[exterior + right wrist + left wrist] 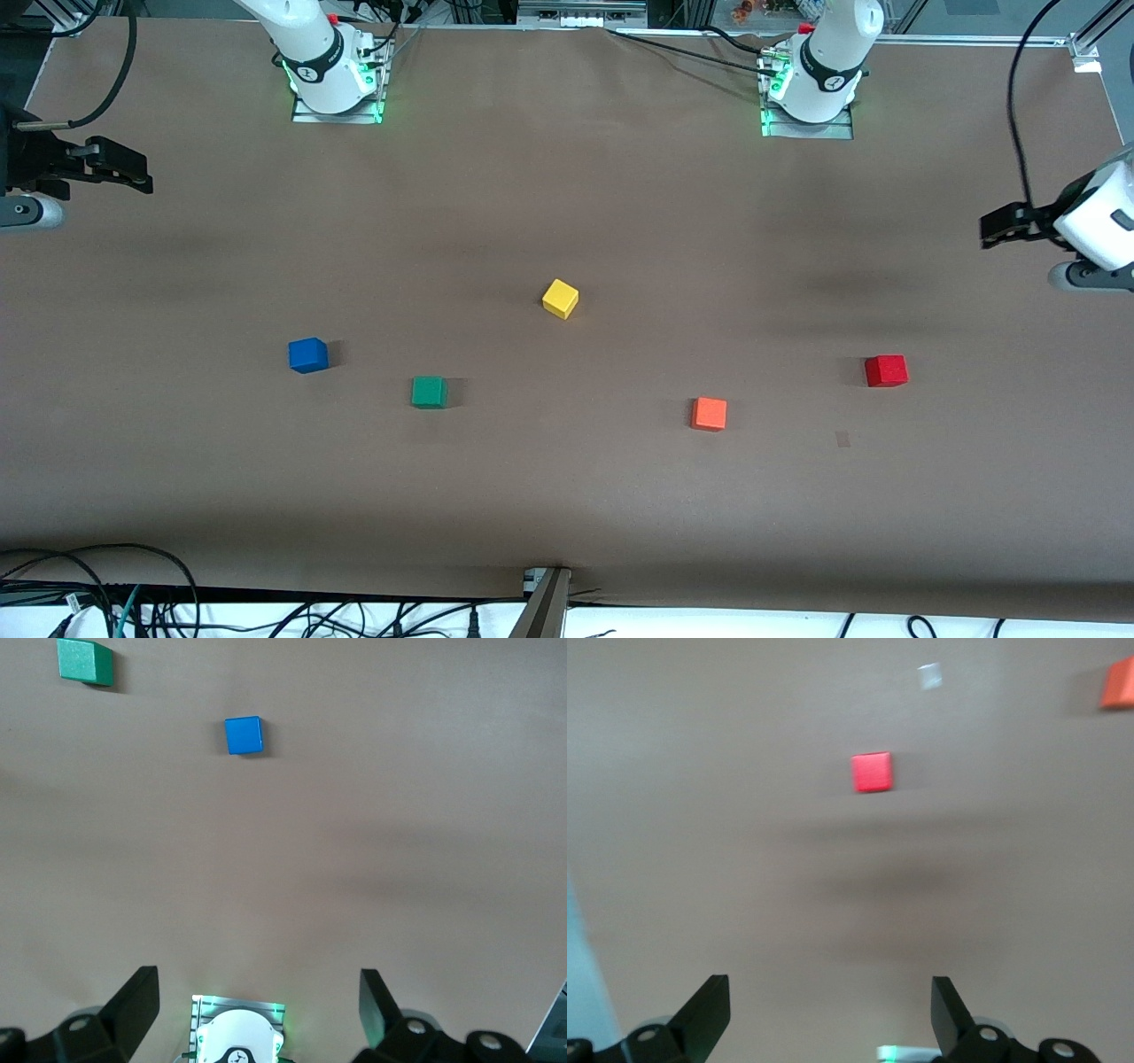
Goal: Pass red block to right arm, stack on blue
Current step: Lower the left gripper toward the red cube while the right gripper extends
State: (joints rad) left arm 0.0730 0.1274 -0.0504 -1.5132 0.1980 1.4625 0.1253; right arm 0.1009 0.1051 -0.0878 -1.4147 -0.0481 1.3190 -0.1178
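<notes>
The red block lies on the table toward the left arm's end; it also shows in the left wrist view. The blue block lies toward the right arm's end and shows in the right wrist view. My left gripper is up in the air at the left arm's end of the table, open and empty, apart from the red block. My right gripper is up in the air at the right arm's end, open and empty, apart from the blue block.
A green block lies beside the blue one, a little nearer the front camera. A yellow block lies mid-table. An orange block lies between the green and red ones. The arm bases stand along the table's back edge.
</notes>
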